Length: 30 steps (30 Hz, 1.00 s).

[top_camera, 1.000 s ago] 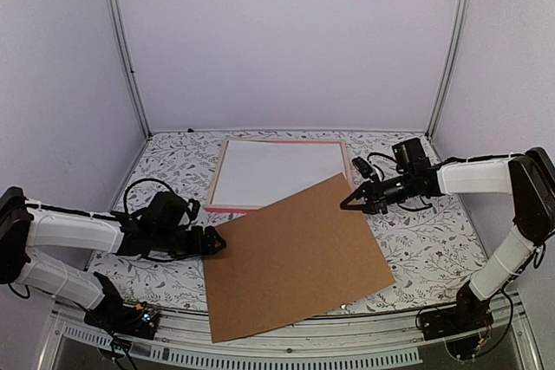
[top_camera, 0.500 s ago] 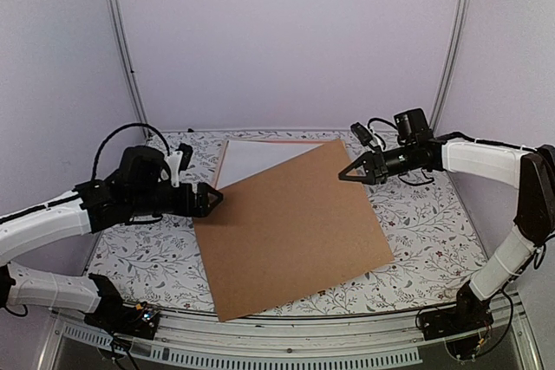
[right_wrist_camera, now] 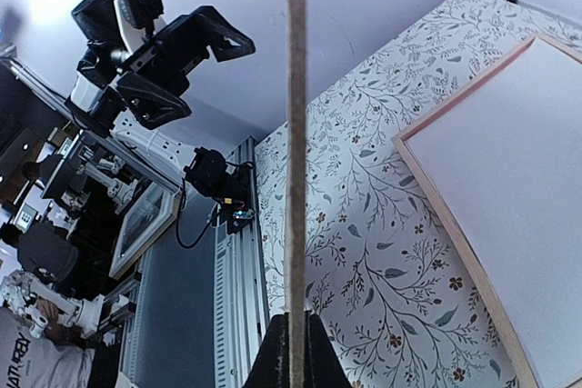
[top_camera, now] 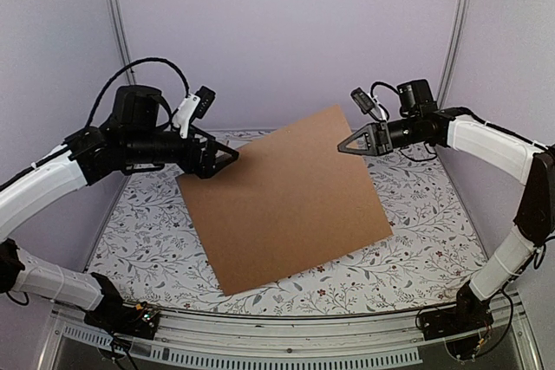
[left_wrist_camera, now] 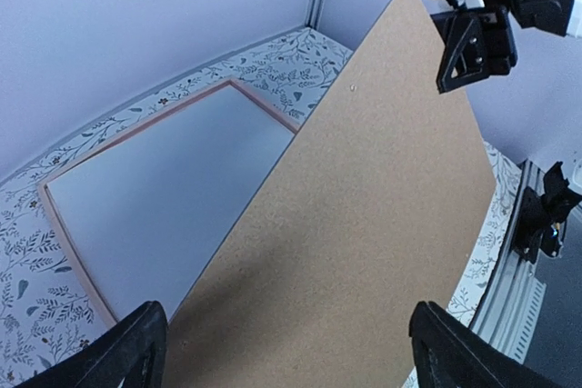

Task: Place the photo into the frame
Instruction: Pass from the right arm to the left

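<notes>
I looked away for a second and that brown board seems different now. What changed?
Both arms rose. The right gripper, shut on the brown board's far corner, tipped it from a gentler slant to steeply tilted, with its near edge low. The left gripper climbed beside its left corner, open. The pink frame stayed flat on the table.

The backing board (top_camera: 286,205) across the middle is plain cardboard brown. The table cover (top_camera: 416,249) is white, printed with grey leafy sprigs and tiny red flowers. The frame (left_wrist_camera: 264,106), at left, has a thin pink rim around a plain white panel (left_wrist_camera: 164,206).
</notes>
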Each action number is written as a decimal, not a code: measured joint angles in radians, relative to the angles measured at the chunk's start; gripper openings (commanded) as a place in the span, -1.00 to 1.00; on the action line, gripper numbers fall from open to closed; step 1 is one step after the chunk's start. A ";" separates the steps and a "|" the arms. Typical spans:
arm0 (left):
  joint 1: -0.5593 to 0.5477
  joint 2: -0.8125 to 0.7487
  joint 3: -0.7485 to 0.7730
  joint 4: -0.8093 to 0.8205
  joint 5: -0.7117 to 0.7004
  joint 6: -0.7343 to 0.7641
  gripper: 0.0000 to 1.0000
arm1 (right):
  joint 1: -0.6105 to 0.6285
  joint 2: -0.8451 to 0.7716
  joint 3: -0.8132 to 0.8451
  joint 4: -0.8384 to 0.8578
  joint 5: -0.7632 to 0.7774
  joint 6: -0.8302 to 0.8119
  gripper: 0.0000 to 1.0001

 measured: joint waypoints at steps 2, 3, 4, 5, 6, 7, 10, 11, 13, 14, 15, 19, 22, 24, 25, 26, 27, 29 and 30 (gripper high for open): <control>0.004 0.039 0.030 -0.019 0.024 0.035 0.89 | 0.000 0.000 0.023 -0.021 -0.013 -0.039 -1.00; 0.008 0.057 0.043 -0.029 0.037 0.051 0.88 | 0.000 0.000 0.032 -0.032 -0.021 -0.061 -1.00; 0.011 0.073 0.054 -0.038 0.048 0.066 0.88 | 0.000 0.000 0.039 -0.044 -0.029 -0.080 -1.00; 0.015 0.092 0.070 -0.051 0.061 0.085 0.88 | 0.000 0.000 0.045 -0.055 -0.040 -0.103 -1.00; 0.018 0.114 0.089 -0.067 0.073 0.106 0.88 | 0.000 0.000 0.047 -0.063 -0.047 -0.119 -1.00; 0.022 0.134 0.107 -0.077 0.086 0.126 0.87 | 0.000 0.000 0.047 -0.069 -0.055 -0.135 -1.00; 0.027 0.174 0.146 -0.104 0.114 0.176 0.82 | -0.002 0.000 0.048 -0.091 -0.074 -0.179 -1.00; 0.028 0.185 0.161 -0.115 0.129 0.196 0.80 | -0.002 0.000 0.048 -0.098 -0.080 -0.193 -1.00; 0.031 0.200 0.185 -0.137 0.159 0.226 0.73 | -0.002 0.000 0.048 -0.111 -0.091 -0.216 -1.00; 0.033 0.207 0.197 -0.149 0.179 0.241 0.68 | -0.002 0.000 0.048 -0.114 -0.094 -0.223 -1.00; 0.035 0.214 0.210 -0.160 0.207 0.259 0.63 | -0.002 0.000 0.048 -0.118 -0.097 -0.232 -1.00; 0.041 0.234 0.236 -0.200 0.325 0.309 0.36 | -0.002 0.000 0.056 -0.140 -0.104 -0.263 -1.00; 0.047 0.240 0.238 -0.217 0.379 0.330 0.18 | -0.002 -0.002 0.067 -0.163 -0.109 -0.286 -0.99; 0.055 0.245 0.243 -0.229 0.413 0.335 0.08 | -0.002 -0.002 0.076 -0.181 -0.114 -0.304 -0.99; 0.059 0.246 0.246 -0.233 0.426 0.338 0.04 | -0.002 -0.002 0.080 -0.189 -0.116 -0.314 -0.98; 0.064 0.249 0.251 -0.238 0.443 0.343 0.00 | -0.002 -0.002 0.084 -0.200 -0.117 -0.324 -0.98; 0.068 0.252 0.254 -0.242 0.455 0.342 -0.03 | -0.002 -0.002 0.087 -0.207 -0.118 -0.332 -0.97; 0.074 0.254 0.258 -0.246 0.482 0.348 -0.11 | -0.002 -0.002 0.093 -0.222 -0.118 -0.348 -0.96; 0.075 0.254 0.259 -0.249 0.492 0.348 -0.14 | -0.002 -0.003 0.093 -0.227 -0.118 -0.356 -0.95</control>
